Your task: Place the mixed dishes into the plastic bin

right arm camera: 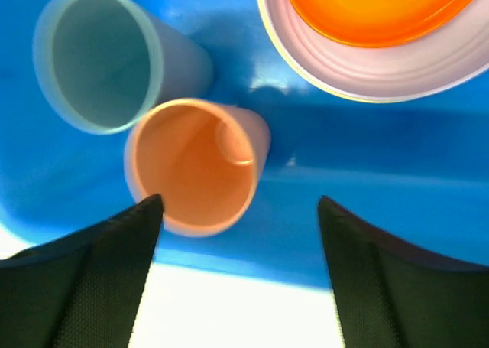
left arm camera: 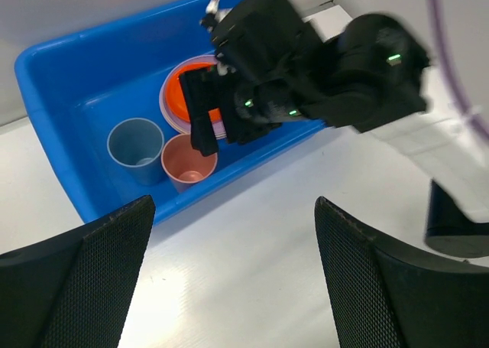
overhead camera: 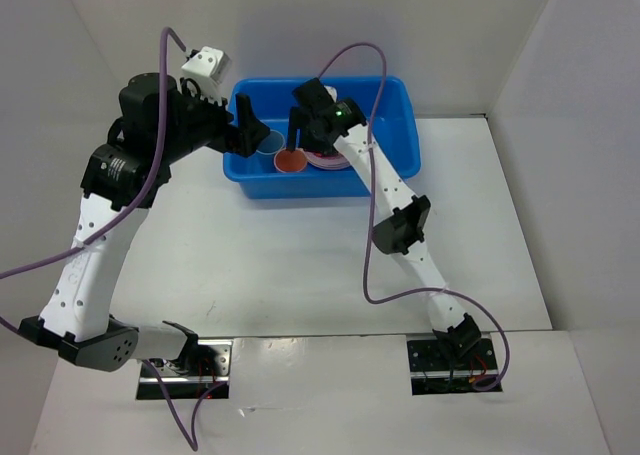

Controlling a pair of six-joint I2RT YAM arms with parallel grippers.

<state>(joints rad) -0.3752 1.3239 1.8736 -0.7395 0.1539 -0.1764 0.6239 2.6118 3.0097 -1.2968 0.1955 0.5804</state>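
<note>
Your blue bin (overhead camera: 300,187) sits on the desk (overhead camera: 300,275) at the far middle. Inside it, at the left, the light-blue cup (left arm camera: 135,145) stands upright with the pink cup (left arm camera: 189,158) just beside it on the near side. To their right lies a stack of plates (overhead camera: 322,158), with the orange plate (right arm camera: 382,8) on top of a lavender plate (right arm camera: 428,65).

Your right fingers (overhead camera: 297,127) hang over the bin above the pink cup, spread wide and gripping nothing. Your left fingers (overhead camera: 246,125) hover at the bin's left end, also wide apart and empty.
</note>
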